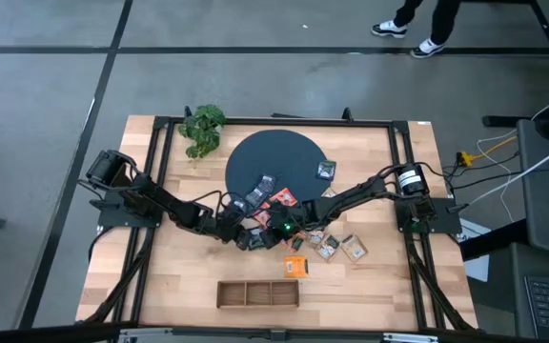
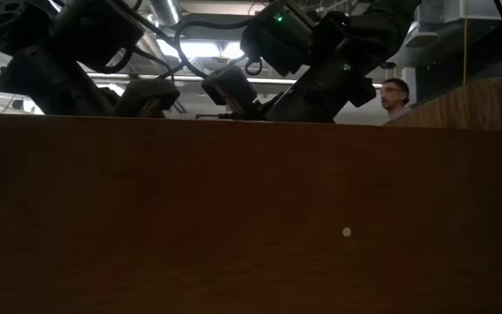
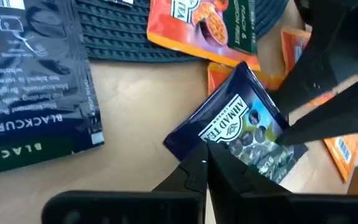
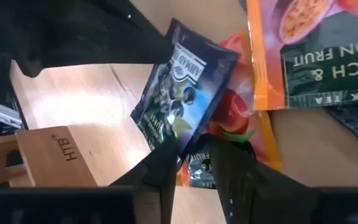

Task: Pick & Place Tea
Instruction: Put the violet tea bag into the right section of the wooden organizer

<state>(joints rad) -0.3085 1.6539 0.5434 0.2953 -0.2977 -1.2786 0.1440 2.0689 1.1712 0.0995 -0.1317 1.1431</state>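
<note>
A blue tea sachet (image 3: pixel 244 127) hangs tilted between my two grippers, near the mat's front edge. My left gripper (image 3: pixel 207 167) is shut on one end of it. My right gripper (image 4: pixel 194 165) is open and meets it from the other side, with the sachet's opposite corner (image 4: pixel 182 144) between its fingers. In the high view the two grippers (image 1: pixel 246 236) (image 1: pixel 263 232) almost touch. More sachets lie flat on the dark round mat (image 1: pixel 274 157) and on the wood around it, among them a red-orange one (image 3: pixel 197 25) and a big dark-blue one (image 3: pixel 33 81). My left gripper pinches the blue sachet's edge (image 3: pixel 224 149) between its two shut fingers, slanting down from the table's left. The sachet stands tilted above the orange sachets beneath it. My right gripper has the sachet's far corner between its fingers; I cannot tell whether they touch it.
A long wooden tray (image 1: pixel 258 292) lies near the front edge and blocks most of the low view. Loose sachets (image 1: pixel 341 248) and an orange one (image 1: pixel 295 265) lie right of the grippers. A leafy plant (image 1: pixel 203 127) stands at the back left. A person (image 2: pixel 395 92) is beyond the table.
</note>
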